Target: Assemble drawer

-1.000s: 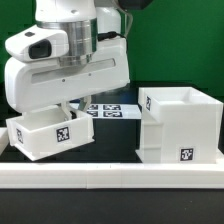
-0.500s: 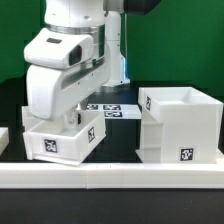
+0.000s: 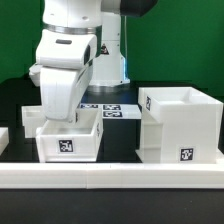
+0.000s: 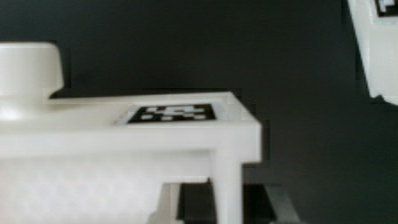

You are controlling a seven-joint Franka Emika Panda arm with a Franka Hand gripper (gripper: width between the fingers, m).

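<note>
Exterior view: small tray (image 3: 68,142) sits near the casing (image 3: 180,125), on the exterior view's left of it, with a dark gap between. The gripper (image 3: 63,118) reaches down into the tray; fingers pinching the tray's wall. Wrist view: tray close up, tag (image 4: 175,113) facing the camera.

This is a robotics laboratory, laid out as a test cell. A white industrial arm (image 3: 72,50) stands over a matte black counter (image 3: 120,138). A plain green screen (image 3: 185,40) closes off the space behind the counter's far edge. A marker board (image 3: 112,110) of printed square tags lies flat near that far edge. The white plastic drawer casing (image 3: 180,120) and tray (image 3: 68,142) carry the same black-and-white tags (one sits plainly in the middle of the wrist view). A low white rail (image 3: 120,175) runs along the counter's near edge.
</note>
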